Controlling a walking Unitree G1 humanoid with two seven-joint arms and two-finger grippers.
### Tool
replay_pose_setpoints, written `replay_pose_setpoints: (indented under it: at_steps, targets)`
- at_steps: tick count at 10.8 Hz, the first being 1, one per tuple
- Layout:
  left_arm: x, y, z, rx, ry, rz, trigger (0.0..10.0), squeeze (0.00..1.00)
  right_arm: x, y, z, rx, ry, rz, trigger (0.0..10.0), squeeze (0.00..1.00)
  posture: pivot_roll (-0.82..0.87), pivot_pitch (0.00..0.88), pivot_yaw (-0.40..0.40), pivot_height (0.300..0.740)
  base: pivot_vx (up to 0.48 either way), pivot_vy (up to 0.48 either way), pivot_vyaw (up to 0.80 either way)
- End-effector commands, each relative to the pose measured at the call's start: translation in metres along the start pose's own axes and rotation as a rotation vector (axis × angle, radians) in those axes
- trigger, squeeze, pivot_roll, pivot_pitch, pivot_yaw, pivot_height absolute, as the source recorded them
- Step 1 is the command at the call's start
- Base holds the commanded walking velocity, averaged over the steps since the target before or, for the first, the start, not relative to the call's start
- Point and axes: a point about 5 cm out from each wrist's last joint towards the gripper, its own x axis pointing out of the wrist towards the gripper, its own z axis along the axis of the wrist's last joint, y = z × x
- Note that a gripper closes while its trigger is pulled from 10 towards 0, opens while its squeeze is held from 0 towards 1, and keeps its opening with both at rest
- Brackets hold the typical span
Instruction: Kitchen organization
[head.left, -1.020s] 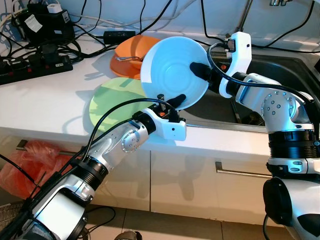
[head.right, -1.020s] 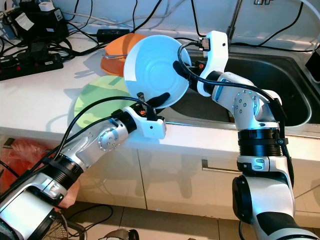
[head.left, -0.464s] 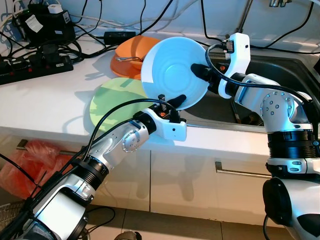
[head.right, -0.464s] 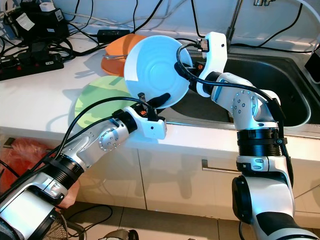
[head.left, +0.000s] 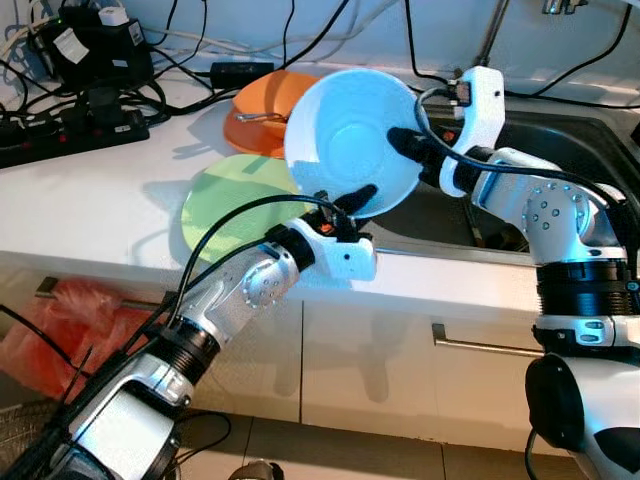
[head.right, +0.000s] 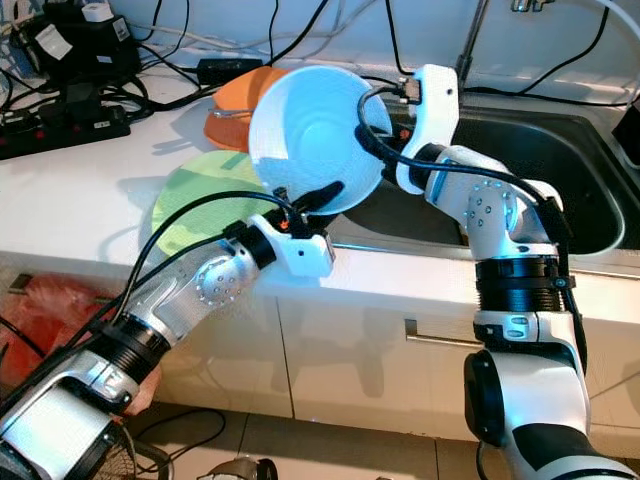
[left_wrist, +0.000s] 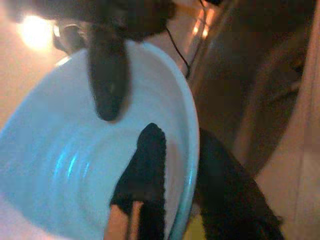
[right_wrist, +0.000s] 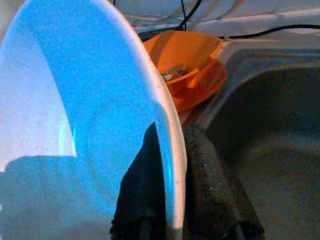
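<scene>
Two grippers hold one light blue round plastic bowl (head.left: 350, 140) in the air, tilted almost on its edge, with its hollow side facing the camera on the head. The bowl hangs above the edge of the white countertop (head.left: 90, 200), where the counter meets the dark steel sink (head.right: 560, 170).

The left gripper (head.left: 345, 203) takes the bowl at its lower rim. In the left wrist view one black finger (left_wrist: 145, 170) lies inside the bowl and the other one is behind the rim, so the fingers are clamped on the bowl wall.

The right gripper (head.left: 410, 150) takes the rim on the sink side. In the right wrist view one finger (right_wrist: 142, 185) presses on the inner face and the second finger stays on the outer face, with the thin rim between them; they are also closed on the bowl.

To the left of the left fingers, a flat light green round plate (head.left: 235, 200) lies on the countertop. Beyond it, near the sink corner, an orange bowl (right_wrist: 185, 60) sits on an orange plate (head.left: 245, 128), and some small metal thing rests inside the orange bowl; I cannot tell what it is. Black cables and a power strip (head.left: 60, 140) lie at the back of the counter, well apart from both grippers.
</scene>
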Motion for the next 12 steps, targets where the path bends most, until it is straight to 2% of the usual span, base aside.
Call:
replay_pose_setpoints:
  at_steps: [1, 3, 4, 5, 8, 10, 12]
  targets:
    - [0.005, 0.025, 0.013, -0.014, -0.087, 0.144, 10.0, 1.0, -0.004, -0.013, -0.005, 0.033, 0.004, -0.059, 0.0, 0.0, -0.02, 0.029, -0.022, 0.74, 0.0, 0.0, 0.0]
    - [0.004, 0.035, 0.022, -0.042, -0.148, 0.21, 10.0, 1.0, -0.004, -0.015, -0.004, 0.047, -0.006, -0.067, 0.0, 0.0, -0.02, 0.029, -0.017, 0.74, 0.0, 0.0, 0.0]
    - [0.004, 0.039, 0.023, -0.108, -0.161, 0.248, 10.0, 1.0, -0.005, -0.018, -0.002, 0.058, -0.022, -0.079, 0.0, 0.0, -0.03, 0.031, -0.017, 0.74, 0.0, 0.0, 0.0]
    - [0.003, 0.041, 0.023, -0.121, -0.165, 0.26, 10.0, 1.0, -0.005, -0.019, 0.0, 0.062, -0.034, -0.088, 0.0, 0.0, -0.03, 0.031, -0.019, 0.74, 0.0, 0.0, 0.0]
    - [-0.002, 0.039, 0.021, -0.163, -0.159, 0.269, 10.0, 1.0, -0.012, -0.047, 0.015, 0.062, -0.152, -0.285, 0.0, 0.0, -0.02, 0.03, -0.021, 0.74, 0.0, 0.0, 0.0]
    - [-0.002, 0.041, 0.02, -0.19, -0.152, 0.283, 10.0, 1.0, -0.021, -0.07, 0.015, 0.064, -0.179, -0.44, 0.0, 0.0, -0.02, 0.031, -0.018, 0.74, 0.0, 0.0, 0.0]
    - [-0.002, 0.045, 0.02, -0.256, -0.136, 0.305, 10.0, 1.0, -0.03, -0.092, 0.011, 0.057, -0.192, -0.571, 0.0, 0.0, -0.02, 0.033, -0.019, 0.74, 0.0, 0.0, 0.0]
